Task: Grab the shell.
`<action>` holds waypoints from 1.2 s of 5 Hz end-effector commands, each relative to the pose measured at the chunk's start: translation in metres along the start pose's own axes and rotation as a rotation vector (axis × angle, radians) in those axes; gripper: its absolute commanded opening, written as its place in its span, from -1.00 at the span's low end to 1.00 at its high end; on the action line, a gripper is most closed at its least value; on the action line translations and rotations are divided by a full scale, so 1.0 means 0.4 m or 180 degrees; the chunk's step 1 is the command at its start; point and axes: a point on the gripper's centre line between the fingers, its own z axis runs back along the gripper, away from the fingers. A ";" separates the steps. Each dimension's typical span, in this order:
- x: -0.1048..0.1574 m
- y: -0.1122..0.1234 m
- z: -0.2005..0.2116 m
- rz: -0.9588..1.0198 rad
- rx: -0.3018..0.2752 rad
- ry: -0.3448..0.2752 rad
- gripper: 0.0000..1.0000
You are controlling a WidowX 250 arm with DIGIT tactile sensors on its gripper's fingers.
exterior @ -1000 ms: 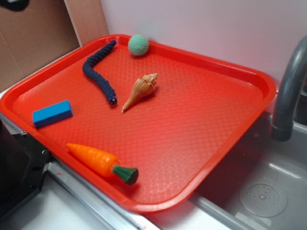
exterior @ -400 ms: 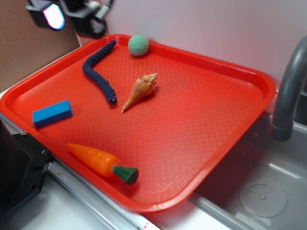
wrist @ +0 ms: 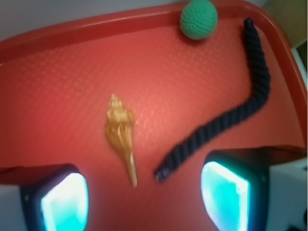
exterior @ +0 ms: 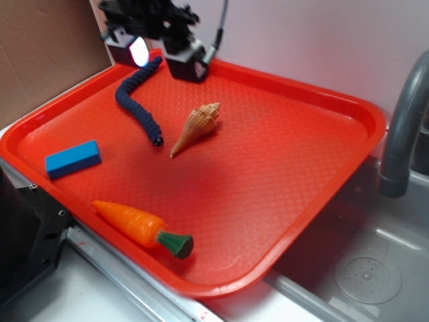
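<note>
The shell (exterior: 198, 126) is a ribbed tan-orange conch lying on the red tray (exterior: 281, 168), wide knobby end toward the back, pale point toward the front left. The wrist view shows the shell (wrist: 121, 134) with its tip pointing down between my two fingers. My gripper (exterior: 164, 54) hangs open above the tray's back left corner, up and to the left of the shell, with nothing between its lit fingertips (wrist: 224, 192). In the wrist view the gripper (wrist: 144, 199) frames the shell's point and the end of a dark rope.
A dark blue braided rope toy (exterior: 137, 100) curves just left of the shell. A green knit ball (wrist: 198, 18) rests at the tray's back rim. A blue block (exterior: 74, 159) and an orange toy carrot (exterior: 141, 227) lie nearer the front. A grey faucet (exterior: 402, 127) stands right.
The gripper has come in from the top left and moved right and down over the tray's back corner, now covering the green ball in the exterior view. The objects on the tray have not moved.
</note>
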 end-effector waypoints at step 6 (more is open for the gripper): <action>0.036 -0.022 -0.123 -0.0208 -0.0057 0.0035 -1.00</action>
